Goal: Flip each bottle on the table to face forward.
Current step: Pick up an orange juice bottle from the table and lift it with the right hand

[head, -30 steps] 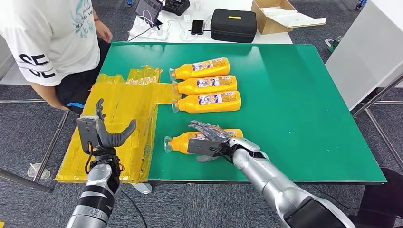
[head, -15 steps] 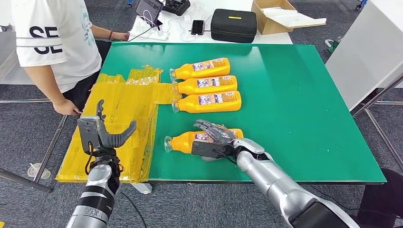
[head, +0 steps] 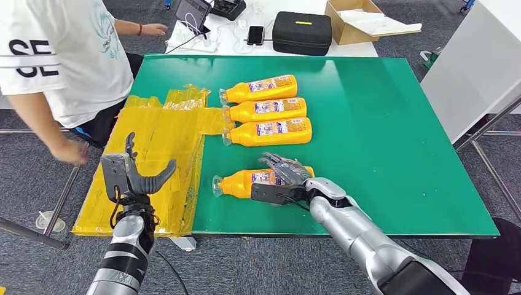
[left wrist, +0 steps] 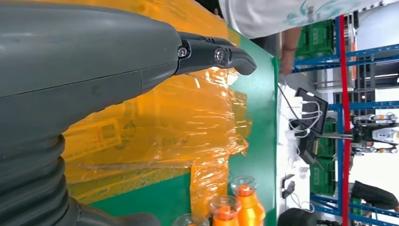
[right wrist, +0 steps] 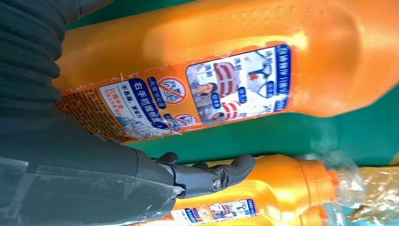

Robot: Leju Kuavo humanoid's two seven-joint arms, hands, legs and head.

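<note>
While the left hand (head: 132,175) is held up, fingers apart and empty, over the yellow film (head: 153,160) at the counter's (head: 381,135) left edge, the near bottle (head: 246,182) is noted lying alone near the front edge, long axis across the counter, cap toward the robot's left. The right hand (head: 282,181) is laid over its label end, fingers open and reaching past the body's far side; a full grasp cannot be confirmed. Three further bottles (head: 267,110) are ranged side by side behind, caps likewise leftward. The right hand is judged far the nearer.
</note>
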